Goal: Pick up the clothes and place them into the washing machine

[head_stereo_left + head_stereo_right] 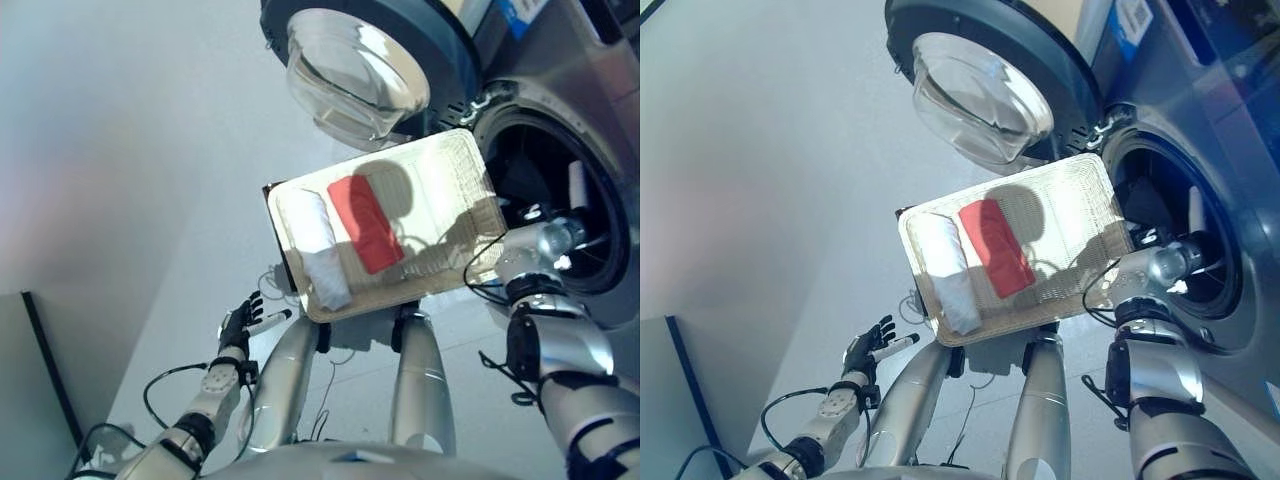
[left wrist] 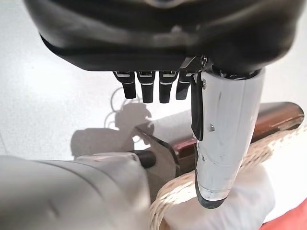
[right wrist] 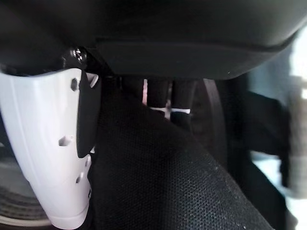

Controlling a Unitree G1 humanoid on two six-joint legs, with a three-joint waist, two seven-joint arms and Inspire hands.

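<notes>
A: Starting with the left eye view, what is there?
B: A pale woven rectangular basket tray (image 1: 440, 190) sits in front of the robot, holding a folded red cloth (image 1: 365, 222) in its middle and a rolled white cloth (image 1: 318, 245) just left of it. To the right stands a grey front-loading washing machine (image 1: 580, 90) with its round glass door (image 1: 352, 72) swung open at the far side. The left hand (image 1: 240, 322) hangs low on the left, close to the tray. The right arm reaches into the dark drum opening (image 1: 560, 190); the right hand is hidden inside.

A: And the right eye view?
B: The same layout; the left hand's fingers (image 1: 868, 345) are spread and straight, holding nothing.

A: The left wrist view?
B: It shows relaxed, uncurled fingers and a white-covered thumb (image 2: 225, 139), with the tray's rim and the white cloth past them.

A: The right wrist view?
B: A black textured cloth (image 3: 158, 182) fills the space beside the right hand (image 3: 158, 98), lying against its white-covered thumb and reaching up to the fingers. I cannot tell whether the fingers are closed on it.
</notes>
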